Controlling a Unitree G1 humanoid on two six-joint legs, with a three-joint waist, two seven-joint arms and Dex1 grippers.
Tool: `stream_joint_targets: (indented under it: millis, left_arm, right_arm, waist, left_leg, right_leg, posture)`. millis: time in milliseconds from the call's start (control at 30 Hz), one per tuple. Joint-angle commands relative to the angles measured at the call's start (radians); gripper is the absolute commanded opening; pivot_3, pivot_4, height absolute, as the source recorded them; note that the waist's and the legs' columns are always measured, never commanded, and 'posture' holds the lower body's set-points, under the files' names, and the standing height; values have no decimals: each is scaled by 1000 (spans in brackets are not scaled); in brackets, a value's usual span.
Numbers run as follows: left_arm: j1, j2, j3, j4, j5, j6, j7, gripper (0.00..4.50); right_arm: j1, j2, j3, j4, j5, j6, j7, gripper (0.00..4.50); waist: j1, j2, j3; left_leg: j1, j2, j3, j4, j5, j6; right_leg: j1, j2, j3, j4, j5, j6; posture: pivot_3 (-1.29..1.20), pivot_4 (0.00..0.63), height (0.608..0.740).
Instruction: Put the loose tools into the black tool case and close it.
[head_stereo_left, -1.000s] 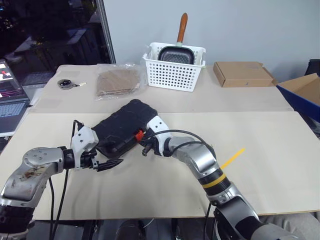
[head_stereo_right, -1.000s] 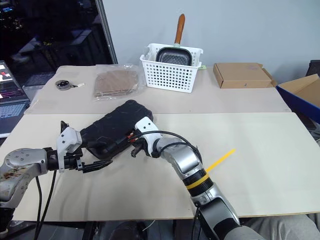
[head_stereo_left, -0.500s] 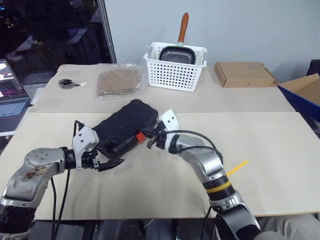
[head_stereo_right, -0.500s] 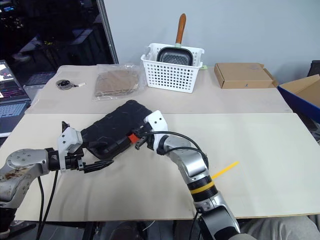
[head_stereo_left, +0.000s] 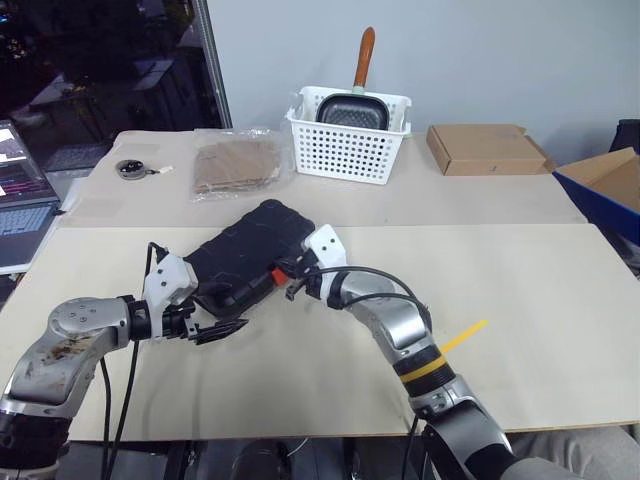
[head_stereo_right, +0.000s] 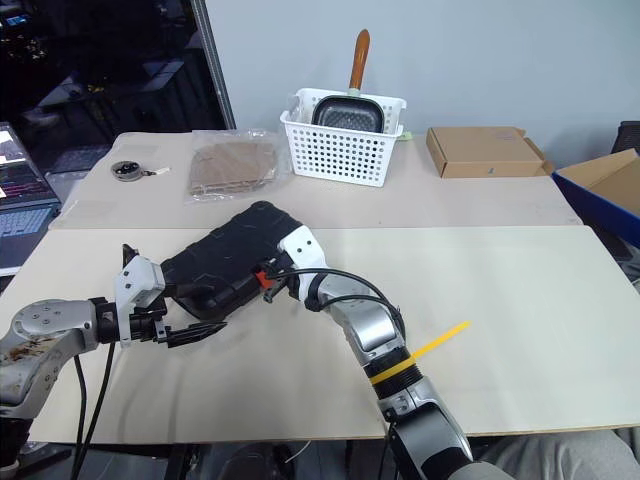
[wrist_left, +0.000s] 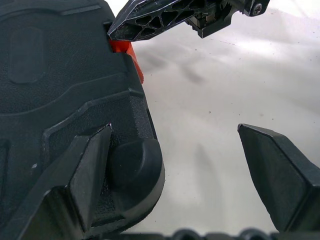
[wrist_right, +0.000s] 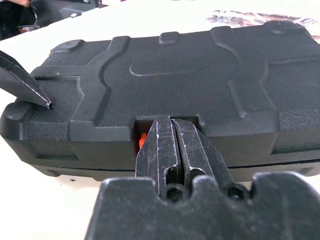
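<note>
The black tool case (head_stereo_left: 250, 250) lies shut on the table, its orange latch (head_stereo_left: 280, 273) on the edge facing me. My right gripper (wrist_right: 171, 121) is shut, and its tips sit in the latch recess against the orange latch (wrist_right: 142, 141). At the case's near left corner my left gripper (wrist_left: 174, 128) stands open. One of its fingers (wrist_left: 87, 165) lies against the rounded corner and the other hangs over bare table. The loose tools are out of view.
At the back stand a white basket (head_stereo_left: 350, 150) holding a pan, a brown cardboard box (head_stereo_left: 485, 148) and a plastic bag (head_stereo_left: 235, 165). A small round object (head_stereo_left: 130, 167) lies at the far left. A yellow strip (head_stereo_left: 462, 335) sticks out from my right arm.
My right gripper has tipped up toward level at the latch, still shut. The left gripper and the case have not moved.
</note>
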Motion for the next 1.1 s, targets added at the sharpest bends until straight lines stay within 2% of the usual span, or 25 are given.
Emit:
stream_joint_targets:
  millis: [33,467,600,733,1100]
  left_arm:
    - [28,-4,-32,6,9,21,-12,4332]
    - [13,-15,-43,33,12,62,13,4332]
    - [6,-13,-45,38,15,80,23,4332]
    - [7,-14,-43,31,19,89,34,4332]
    - [-11,-23,-49,43,18,124,55,4332]
  right_arm:
    - [26,-2,28,49,-30,16,3,22]
    - [37,29,69,191,-113,-43,-25,22]
    - [27,49,79,252,-141,-62,-37,22]
    - [40,49,91,279,-163,-63,-33,22]
    - [46,43,94,297,-187,-56,-26,22]
  waist:
    - [-1,0,0]
    - [-2,-1,-11]
    - [-8,-1,-17]
    - [-13,-1,-20]
    - [-19,2,-28]
  left_leg:
    - [2,0,0,0,0,0]
    - [14,0,0,-9,1,-3]
    - [17,1,0,-12,0,-13]
    - [27,1,0,-15,0,-15]
    - [28,1,-2,-18,-1,-16]
  right_leg:
    - [1,0,0,0,0,0]
    - [9,-2,1,-1,-2,-3]
    - [10,-2,2,-1,-3,-5]
    - [17,-2,4,-1,-7,0]
    - [14,-7,4,-3,-8,-2]
  posture:
    - [0,150,740]
    - [0,150,740]
    - [0,150,740]
    - [0,150,740]
    - [0,150,740]
